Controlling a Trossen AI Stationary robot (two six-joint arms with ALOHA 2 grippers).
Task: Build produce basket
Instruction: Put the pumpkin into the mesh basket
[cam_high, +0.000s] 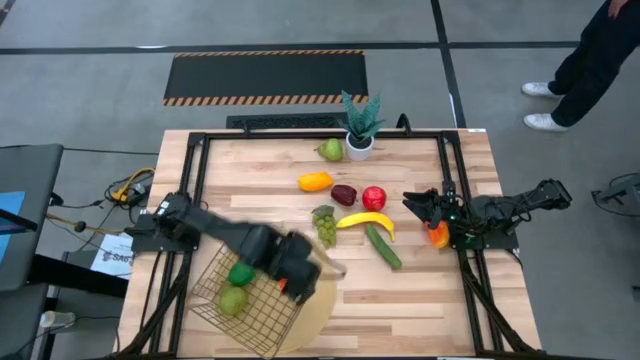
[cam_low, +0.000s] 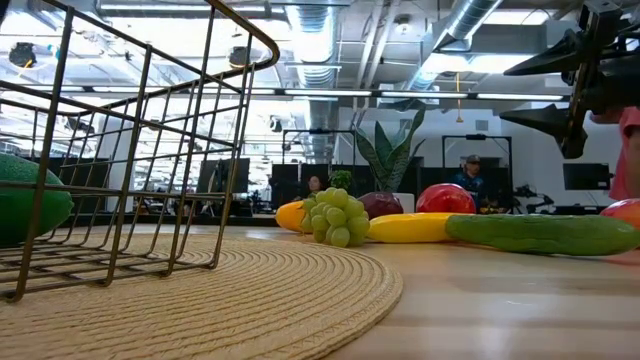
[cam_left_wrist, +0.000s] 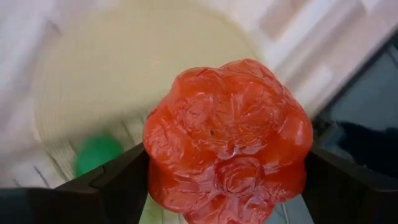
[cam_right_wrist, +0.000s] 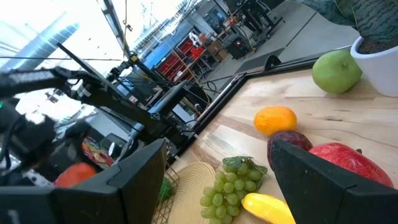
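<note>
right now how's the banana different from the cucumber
The banana is yellow and curved; the cucumber is green and nearly straight. The banana lies closer to the red apple, the cucumber nearer the table's front edge. Both are long, lie flat and touch at one end, outside the basket.

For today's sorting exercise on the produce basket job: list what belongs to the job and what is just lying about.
Belongs to the job:
basket
red pepper held by the left gripper
grapes
banana
cucumber
apple
pear

Just lying about:
potted plant
round mat
</note>
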